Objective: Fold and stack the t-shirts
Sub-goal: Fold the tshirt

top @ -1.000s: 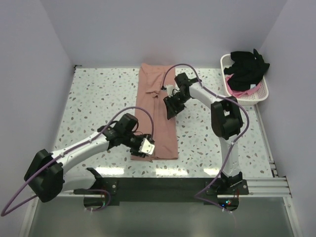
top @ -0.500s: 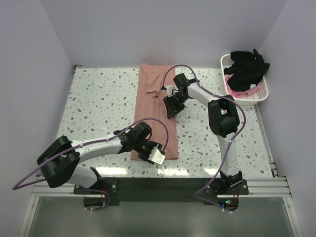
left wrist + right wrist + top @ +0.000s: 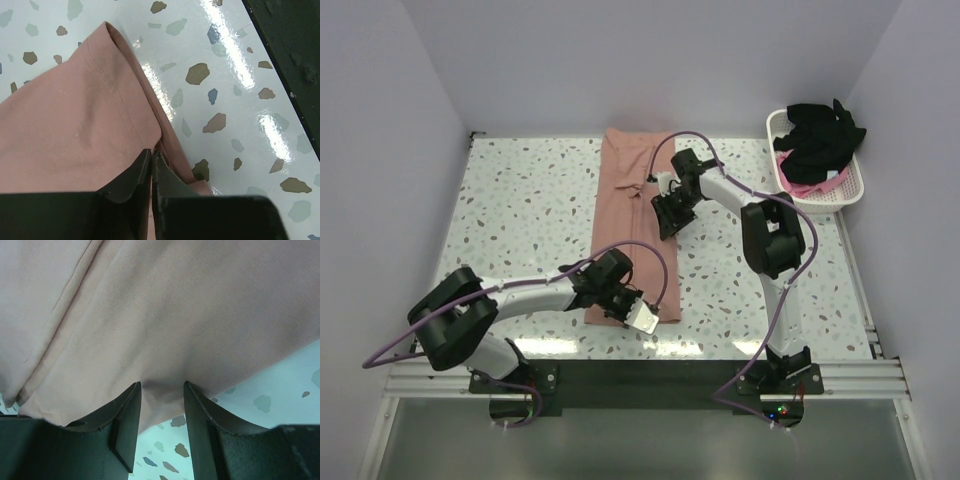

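Observation:
The dusty salmon-pink t-shirt (image 3: 625,190) lies as a long narrow strip running from the back of the table to near its front edge. My left gripper (image 3: 623,306) is at the middle of the strip's near end. In the left wrist view the left gripper (image 3: 151,152) is shut, pinching the hemmed edge of the salmon-pink t-shirt (image 3: 75,110). My right gripper (image 3: 665,225) rests on the strip's right edge about halfway up. In the right wrist view the right gripper (image 3: 161,386) is open, its tips pressed onto the salmon-pink t-shirt (image 3: 175,300).
A white lattice basket (image 3: 850,195) stands at the back right, holding a black t-shirt (image 3: 825,140) over a brighter pink one (image 3: 805,185). The speckled table (image 3: 520,200) is bordered by purple walls. A black rail (image 3: 650,375) runs along the near edge.
My left gripper slid right along the strip's near end and shut on the hem. The right gripper stayed where it was, still open.

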Controlling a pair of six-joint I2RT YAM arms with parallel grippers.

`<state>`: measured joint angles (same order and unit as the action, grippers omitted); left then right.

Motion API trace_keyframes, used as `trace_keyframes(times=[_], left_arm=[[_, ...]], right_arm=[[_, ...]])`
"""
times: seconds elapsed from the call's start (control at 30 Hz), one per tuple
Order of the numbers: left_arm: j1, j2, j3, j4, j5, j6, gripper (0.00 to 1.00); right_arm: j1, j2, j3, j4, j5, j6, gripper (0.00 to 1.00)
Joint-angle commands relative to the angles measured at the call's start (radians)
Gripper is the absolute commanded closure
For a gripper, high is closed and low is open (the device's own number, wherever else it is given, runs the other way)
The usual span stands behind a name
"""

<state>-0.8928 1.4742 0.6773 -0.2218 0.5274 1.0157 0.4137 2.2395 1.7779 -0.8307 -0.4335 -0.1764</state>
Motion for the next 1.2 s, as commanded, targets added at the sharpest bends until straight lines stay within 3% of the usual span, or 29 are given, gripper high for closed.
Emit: trace_keyframes(times=[0.0, 0.03, 0.33, 0.7, 0.97, 1.07, 1.17], left_arm=[[-0.005, -0.043, 0.024, 0.027, 0.014, 0.021, 0.94], [-0.005, -0.066, 0.019, 0.022, 0.017, 0.018, 1.0], [-0.005, -0.158, -0.056, -0.031, 0.036, -0.003, 1.0], [-0.005, -0.129, -0.062, -0.034, 0.034, -0.025, 1.0], [-0.005, -0.111, -0.059, -0.048, 0.026, -0.037, 1.0], [-0.005, -0.124, -0.051, -0.067, 0.028, -0.028, 0.88], [0.005, -0.184, -0.033, -0.08, 0.034, -0.042, 0.68]], right_arm=[[-0.003, 0.037, 0.015, 0.019, 0.062, -0.008, 0.57], [-0.004, 0.043, 0.02, 0.019, 0.07, -0.009, 0.57], [-0.004, 0.071, 0.049, 0.005, 0.091, -0.011, 0.58], [-0.004, 0.006, 0.092, -0.05, -0.12, -0.051, 0.54], [-0.006, -0.04, 0.1, -0.108, -0.125, -0.123, 0.54], [-0.004, -0.087, 0.091, -0.12, -0.105, -0.147, 0.54], [-0.006, -0.171, 0.084, -0.122, -0.067, -0.178, 0.48]])
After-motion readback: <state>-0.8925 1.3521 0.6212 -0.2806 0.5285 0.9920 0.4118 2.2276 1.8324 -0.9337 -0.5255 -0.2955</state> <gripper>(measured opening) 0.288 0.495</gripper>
